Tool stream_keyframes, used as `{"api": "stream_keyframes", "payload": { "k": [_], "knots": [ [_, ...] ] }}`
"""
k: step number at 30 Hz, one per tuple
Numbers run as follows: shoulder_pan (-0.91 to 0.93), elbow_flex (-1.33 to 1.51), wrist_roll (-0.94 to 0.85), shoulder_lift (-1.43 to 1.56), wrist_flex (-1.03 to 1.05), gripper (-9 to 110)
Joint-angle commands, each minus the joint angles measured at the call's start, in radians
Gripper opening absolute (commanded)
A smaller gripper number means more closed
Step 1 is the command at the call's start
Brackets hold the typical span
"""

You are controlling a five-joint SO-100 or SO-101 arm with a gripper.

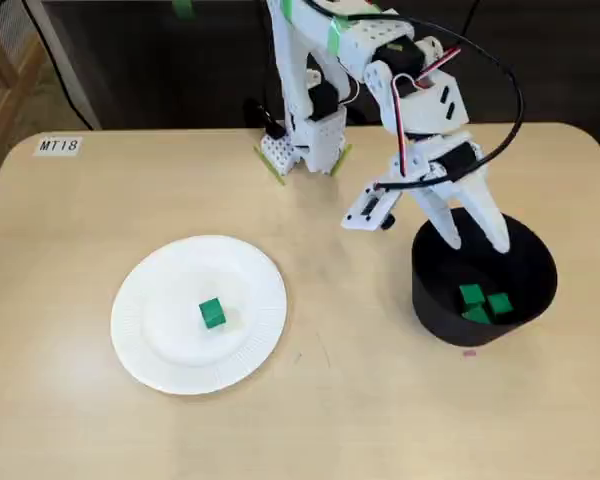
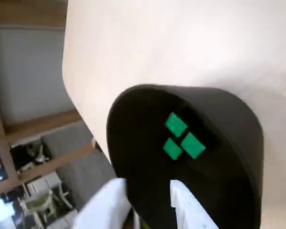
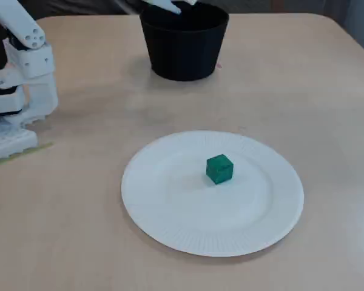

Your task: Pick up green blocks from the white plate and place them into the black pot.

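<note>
One green block [image 1: 212, 313] lies near the middle of the white plate [image 1: 155, 325] at the left of a fixed view. It also shows in the other fixed view as the green block [image 3: 219, 168] on the plate [image 3: 170, 203]. The black pot [image 1: 432, 312] stands on the right and holds three green blocks [image 1: 483, 304]. My gripper [image 1: 473, 240] hangs open over the pot's rim, with nothing between its fingers. In the wrist view the gripper [image 2: 148, 187] looks down into the pot [image 2: 238, 124] at the blocks [image 2: 193, 145]. A white fingertip [image 3: 168, 5] shows above the pot [image 3: 183, 51].
The arm's white base [image 1: 305, 145] stands at the back edge of the tan table [image 1: 360, 400], behind the plate and pot. A label reading MT18 [image 1: 58, 145] sits at the back left corner. A small pink speck [image 1: 469, 352] lies in front of the pot.
</note>
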Motion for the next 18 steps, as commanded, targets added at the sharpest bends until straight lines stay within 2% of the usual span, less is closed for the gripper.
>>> {"api": "stream_keyframes", "payload": {
  "k": [1, 4, 6, 11, 18],
  "knots": [
    [0.163, -0.158, -0.008, -0.009, 0.163, -2],
    [0.331, -0.291, -0.048, -0.078, 0.344, -2],
    [0.457, -0.336, -0.011, -0.114, 0.443, -2],
    [0.675, -0.291, 0.252, -0.156, 0.440, -2],
    [0.805, -0.394, 0.592, -0.353, 0.480, -2]
  ]
}}
